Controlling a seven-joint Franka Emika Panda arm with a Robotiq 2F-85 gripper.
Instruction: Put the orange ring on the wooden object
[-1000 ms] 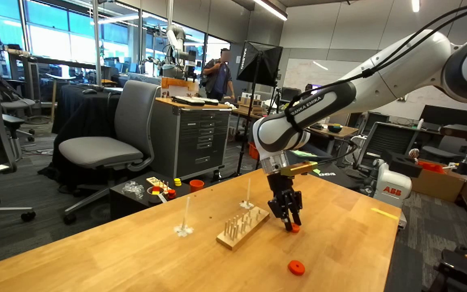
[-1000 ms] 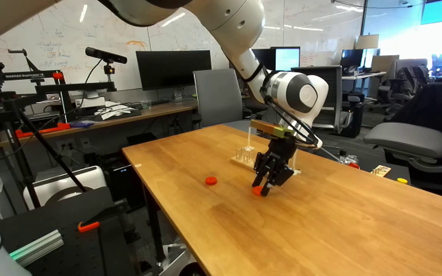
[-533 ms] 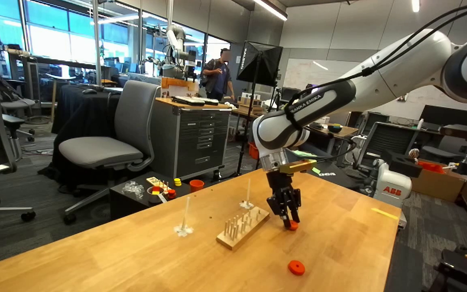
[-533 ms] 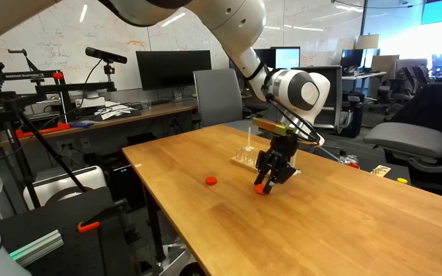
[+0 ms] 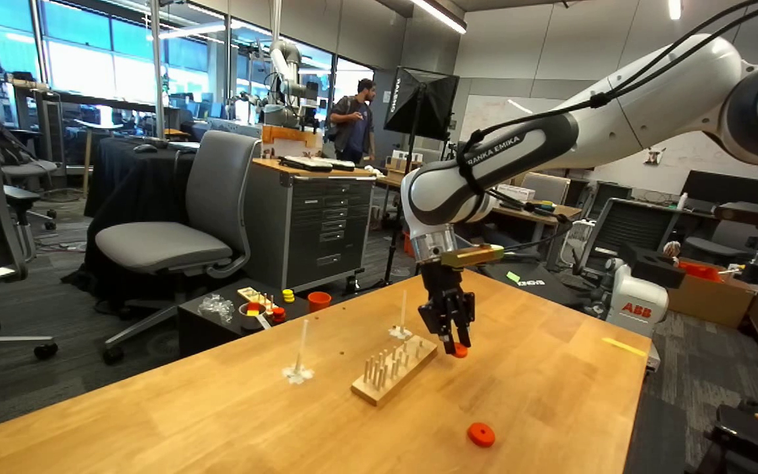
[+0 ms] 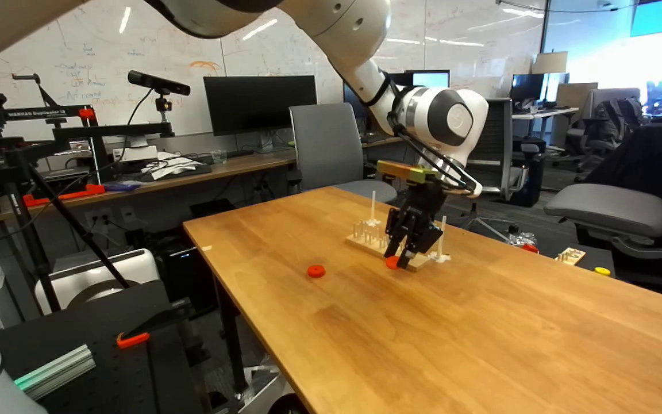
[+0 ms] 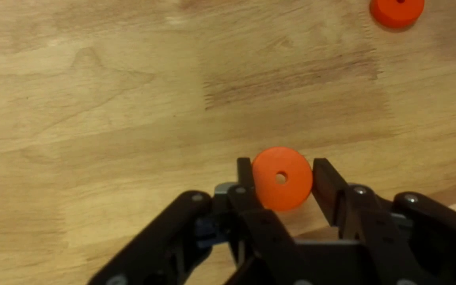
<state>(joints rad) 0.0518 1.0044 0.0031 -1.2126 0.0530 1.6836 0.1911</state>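
My gripper (image 5: 456,345) is shut on an orange ring (image 5: 460,351), held flat between the fingertips and lifted off the table. The wrist view shows the held ring (image 7: 282,194) with its hole facing the camera, a finger (image 7: 244,172) touching each side. The wooden object (image 5: 374,393), a flat light-wood base with upright pegs, lies beside the gripper in an exterior view. In an exterior view the gripper (image 6: 397,259) partly hides the base (image 6: 365,247). A second orange ring (image 5: 481,438) lies on the table; it also shows in the wrist view (image 7: 396,16).
Two thin pale sticks stand on small taped feet, one stick (image 5: 302,345) left of the base and another stick (image 5: 403,313) behind it. The wooden table (image 5: 550,395) carries all this. A low black table (image 5: 221,339) beyond holds an orange cup (image 5: 319,301) and small parts.
The gripper has risen from the table with the orange ring between its fingers and moved closer to the wooden base. The second ring and the base have not moved.
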